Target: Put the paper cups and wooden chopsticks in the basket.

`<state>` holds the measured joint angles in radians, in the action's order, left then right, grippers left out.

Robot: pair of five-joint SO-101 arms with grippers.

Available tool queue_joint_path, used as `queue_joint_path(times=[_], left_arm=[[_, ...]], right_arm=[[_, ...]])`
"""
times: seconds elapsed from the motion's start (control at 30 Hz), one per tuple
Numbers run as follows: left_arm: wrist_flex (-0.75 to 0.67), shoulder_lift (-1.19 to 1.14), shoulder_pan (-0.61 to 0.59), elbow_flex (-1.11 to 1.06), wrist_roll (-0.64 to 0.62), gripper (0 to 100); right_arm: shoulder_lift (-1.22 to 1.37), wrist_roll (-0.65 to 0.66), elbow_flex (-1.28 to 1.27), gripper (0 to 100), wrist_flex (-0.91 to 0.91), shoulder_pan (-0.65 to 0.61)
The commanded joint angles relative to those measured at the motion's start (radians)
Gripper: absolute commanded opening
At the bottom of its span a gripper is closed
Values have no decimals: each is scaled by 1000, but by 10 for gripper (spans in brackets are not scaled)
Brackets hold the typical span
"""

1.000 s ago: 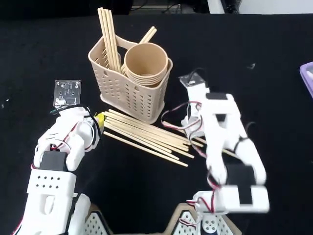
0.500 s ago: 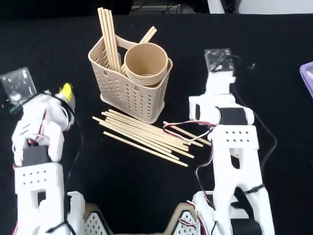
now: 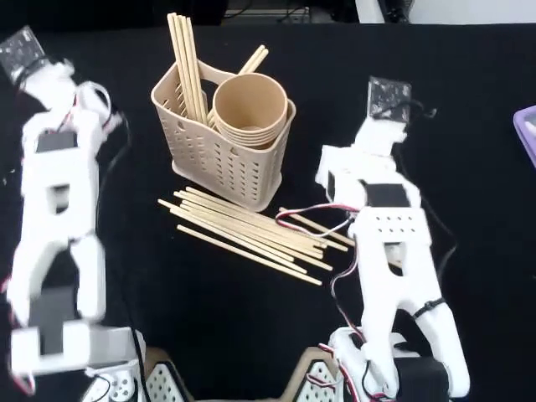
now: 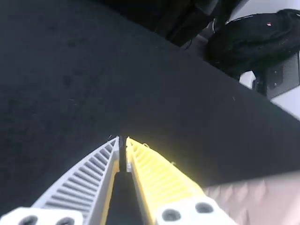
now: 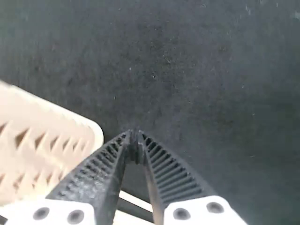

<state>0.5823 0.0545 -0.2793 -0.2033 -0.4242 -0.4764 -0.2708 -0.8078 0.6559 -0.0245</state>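
Probably best to pinch the light, stiff, slippery chopsticks [image 3: 251, 228], loose at centre frame on the tabletop [image 3: 218, 322], mid-length; left gripper [image 4: 123, 143] and right gripper [image 5: 136, 140] clenched, empty.

Table is covered in black cloth [image 3: 469, 276], evenly lit. A purple object [image 3: 528, 134] sits at its right edge. Beyond the table, a dark bag [image 4: 255, 40] lies beside a pale surface [image 4: 293, 101].

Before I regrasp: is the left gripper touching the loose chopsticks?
Apart. Left wrist view: left gripper shut above bare cloth; high view: chopsticks lie by the basket, far from that arm.
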Motion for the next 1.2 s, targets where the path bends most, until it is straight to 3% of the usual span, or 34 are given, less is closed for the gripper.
queue_joint_path(times=[0.0, 0.23, 0.47, 0.73, 1.17], left_arm=[[-17, -198, 19, 246, -123, 35], [-14, -374, 35, 348, -167, 35], [-6, -370, 108, 275, -166, 33], [170, -370, 170, 274, -87, 32], [330, -298, 173, 262, -87, 30]], right_arm=[[-4, -107, -68, 11, -143, -68], [-10, -106, -176, 11, -244, -210], [-2, -84, -163, 11, -315, -219], [-1, 6, -168, 11, -422, -218], [131, 8, -156, 11, -559, -190]])
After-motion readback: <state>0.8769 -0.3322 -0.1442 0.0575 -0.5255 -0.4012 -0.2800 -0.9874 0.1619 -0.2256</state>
